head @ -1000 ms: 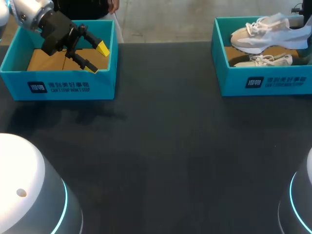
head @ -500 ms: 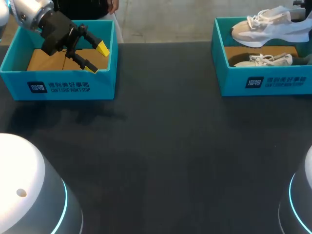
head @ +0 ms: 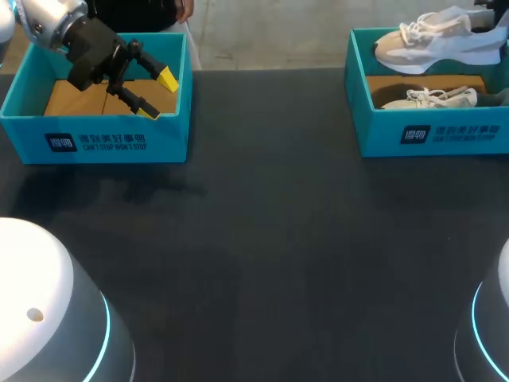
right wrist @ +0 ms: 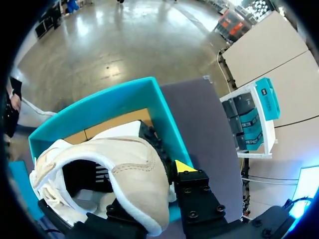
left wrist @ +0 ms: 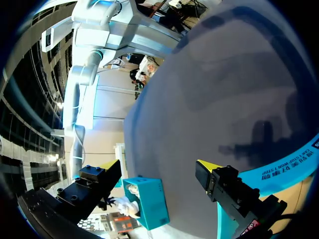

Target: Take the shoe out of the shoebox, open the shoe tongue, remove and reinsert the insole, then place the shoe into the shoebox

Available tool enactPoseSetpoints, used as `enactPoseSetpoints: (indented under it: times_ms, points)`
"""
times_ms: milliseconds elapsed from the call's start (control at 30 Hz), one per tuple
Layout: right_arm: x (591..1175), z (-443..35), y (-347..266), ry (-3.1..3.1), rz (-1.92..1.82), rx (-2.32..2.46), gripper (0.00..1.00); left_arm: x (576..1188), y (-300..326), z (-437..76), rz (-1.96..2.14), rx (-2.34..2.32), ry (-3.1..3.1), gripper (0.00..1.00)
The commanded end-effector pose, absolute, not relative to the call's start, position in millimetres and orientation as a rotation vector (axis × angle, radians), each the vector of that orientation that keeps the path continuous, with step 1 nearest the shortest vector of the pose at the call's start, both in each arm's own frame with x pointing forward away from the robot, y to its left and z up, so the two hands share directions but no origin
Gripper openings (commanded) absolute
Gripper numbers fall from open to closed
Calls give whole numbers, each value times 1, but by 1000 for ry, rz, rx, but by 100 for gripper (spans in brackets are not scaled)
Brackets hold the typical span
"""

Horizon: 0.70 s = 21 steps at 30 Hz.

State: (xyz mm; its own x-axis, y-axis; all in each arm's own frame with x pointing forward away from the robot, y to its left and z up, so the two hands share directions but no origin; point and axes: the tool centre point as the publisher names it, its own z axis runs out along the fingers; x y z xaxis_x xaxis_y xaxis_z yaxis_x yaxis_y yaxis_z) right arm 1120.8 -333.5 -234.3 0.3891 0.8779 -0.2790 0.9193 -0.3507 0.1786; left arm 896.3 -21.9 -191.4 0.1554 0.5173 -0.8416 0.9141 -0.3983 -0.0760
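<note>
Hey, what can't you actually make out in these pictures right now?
- Right wrist view: the lifted shoe covers one tip of the right gripper, and its dark opening hides any insole.
- Head view: the picture's edge cuts off that shoe's heel end.
- Head view: the shoebox front wall hides the second shoe's underside.

A cream shoe [head: 436,46] hangs roughly upright, toe pointing left, just above the teal shoebox [head: 429,135] at the far right (its mate [head: 429,98] lies inside).
</note>
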Motion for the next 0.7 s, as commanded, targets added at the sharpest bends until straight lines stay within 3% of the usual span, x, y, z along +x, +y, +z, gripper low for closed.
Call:
enactPoseSetpoints:
  times_ms: [33, 700]
  points:
    - [1131, -236, -333, 1580, -200, 2346, 0, 896, -22, -191, -1152, 1984, 1358, 100]
    - [1147, -264, -336, 1577, -197, 2351, 0, 896, -22, -191, -1152, 1984, 1358, 100]
